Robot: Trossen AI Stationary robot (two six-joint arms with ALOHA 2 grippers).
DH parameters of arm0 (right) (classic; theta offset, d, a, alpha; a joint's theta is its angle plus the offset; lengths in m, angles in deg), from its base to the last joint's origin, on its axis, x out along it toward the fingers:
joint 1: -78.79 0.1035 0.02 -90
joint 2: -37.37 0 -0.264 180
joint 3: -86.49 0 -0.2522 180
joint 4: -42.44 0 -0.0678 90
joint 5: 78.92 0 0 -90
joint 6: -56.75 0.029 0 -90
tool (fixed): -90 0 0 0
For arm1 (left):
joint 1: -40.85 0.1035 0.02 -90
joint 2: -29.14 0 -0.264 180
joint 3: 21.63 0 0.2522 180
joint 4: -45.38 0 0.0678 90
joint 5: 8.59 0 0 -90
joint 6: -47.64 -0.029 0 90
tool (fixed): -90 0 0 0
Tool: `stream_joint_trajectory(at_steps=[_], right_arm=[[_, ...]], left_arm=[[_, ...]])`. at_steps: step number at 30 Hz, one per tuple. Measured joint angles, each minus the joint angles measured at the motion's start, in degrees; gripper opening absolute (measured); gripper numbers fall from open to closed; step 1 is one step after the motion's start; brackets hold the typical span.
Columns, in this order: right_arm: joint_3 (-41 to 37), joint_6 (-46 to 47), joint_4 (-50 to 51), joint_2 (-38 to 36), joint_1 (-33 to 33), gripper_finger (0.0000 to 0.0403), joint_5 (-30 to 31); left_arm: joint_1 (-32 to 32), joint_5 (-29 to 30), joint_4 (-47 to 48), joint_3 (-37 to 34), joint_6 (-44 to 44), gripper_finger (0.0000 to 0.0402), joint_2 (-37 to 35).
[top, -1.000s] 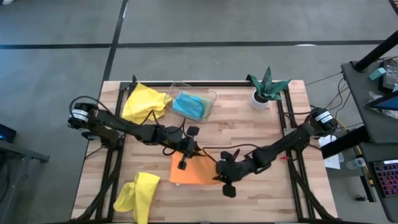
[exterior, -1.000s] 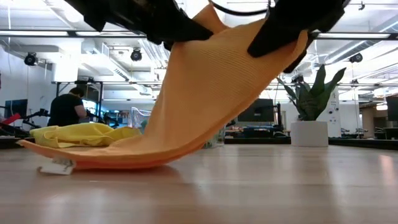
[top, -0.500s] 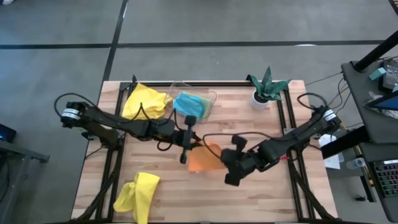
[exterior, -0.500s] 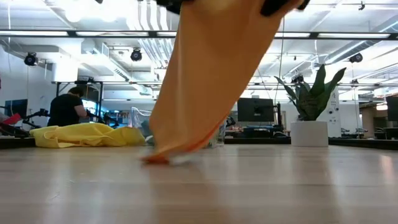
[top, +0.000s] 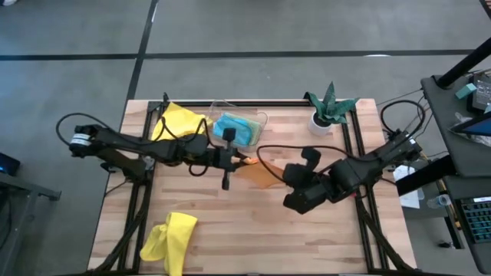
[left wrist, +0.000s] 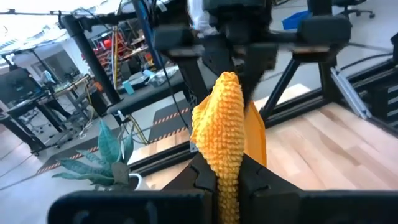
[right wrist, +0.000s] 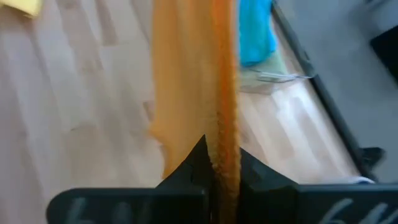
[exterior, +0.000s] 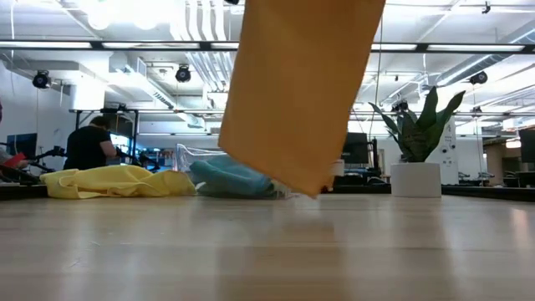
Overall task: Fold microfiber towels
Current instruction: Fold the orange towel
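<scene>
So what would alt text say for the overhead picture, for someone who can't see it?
Two dark robot arms hold an orange microfiber towel up between the left gripper and right gripper, over a wooden table. Yellow cloths, a turquoise cloth and a potted plant lie around.

Orange towel (exterior: 297, 92) top beyond low view's edge

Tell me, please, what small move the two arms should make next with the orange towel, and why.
Probably lower it toward the table. The left gripper and right gripper are each shut on an edge of the orange towel, which hangs clear of the wood in the low view, so it must be laid flat before folding.
</scene>
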Motion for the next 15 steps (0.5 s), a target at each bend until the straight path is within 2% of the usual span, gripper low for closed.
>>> stream_joint_trajectory(at_steps=[4,9,15], right_arm=[[1.0,2.0,5.5,0.0,-0.6,0.0009,3.2],[2.9,4.9,13.5,0.0,-2.5,0.0009,5.1],[4.4,3.5,15.0,-0.2,-4.2,0.0009,7.6]], left_arm=[[0.4,0.0,-0.1,-0.1,-3.8,0.0000,1.1],[2.3,0.0,-6.4,-0.1,-5.4,0.0000,3.0],[4.4,-0.4,-8.2,-0.1,-5.5,0.0000,4.4]])
